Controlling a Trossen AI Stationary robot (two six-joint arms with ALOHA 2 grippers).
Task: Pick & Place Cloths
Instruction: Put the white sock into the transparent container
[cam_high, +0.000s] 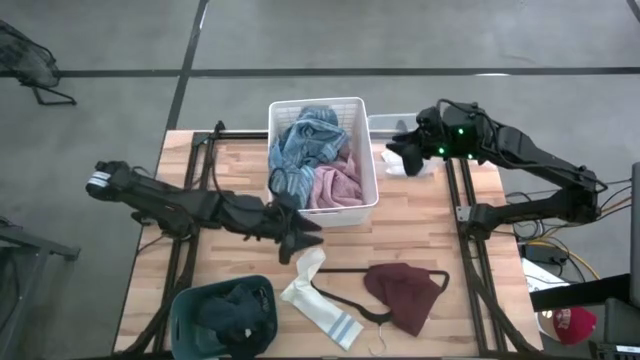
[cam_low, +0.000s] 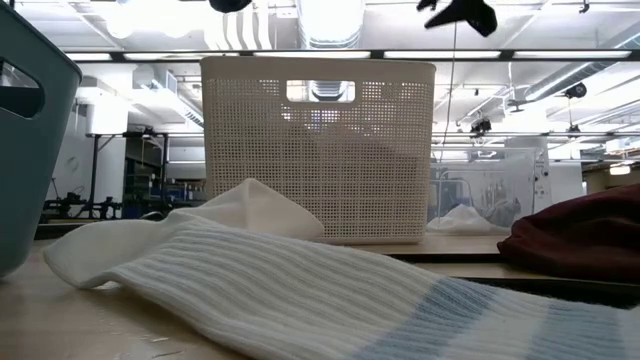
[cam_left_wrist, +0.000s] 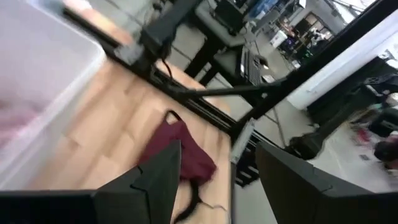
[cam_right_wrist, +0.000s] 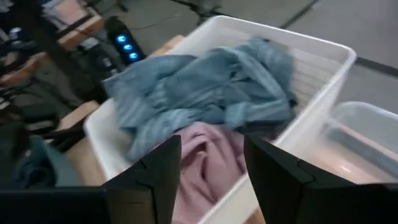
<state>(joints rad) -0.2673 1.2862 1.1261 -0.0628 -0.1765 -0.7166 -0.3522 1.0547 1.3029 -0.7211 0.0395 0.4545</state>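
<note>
The white basket (cam_high: 372, 170) stands at the table's far middle, with a blue-grey cloth (cam_high: 305, 145) and a pink cloth (cam_high: 335, 187) inside. A white striped sock (cam_high: 320, 298) lies flat near the front, filling the low view's foreground (cam_low: 300, 280). A maroon garment (cam_high: 405, 292) lies to its right. My left gripper (cam_high: 303, 243) is open and empty, just off the basket's near left corner, above the sock's upper end; its wrist view looks toward the maroon garment (cam_left_wrist: 180, 152). My right gripper (cam_high: 402, 150) is open and empty beside the basket's right wall, over a small white cloth (cam_high: 412, 167).
A thin black hanger (cam_high: 350, 298) lies between the sock and the maroon garment. A teal bin (cam_high: 190, 315) with dark cloths sits at the near left corner. A clear container (cam_high: 385, 124) stands right of the basket at the far edge. Bare wood shows left of the basket.
</note>
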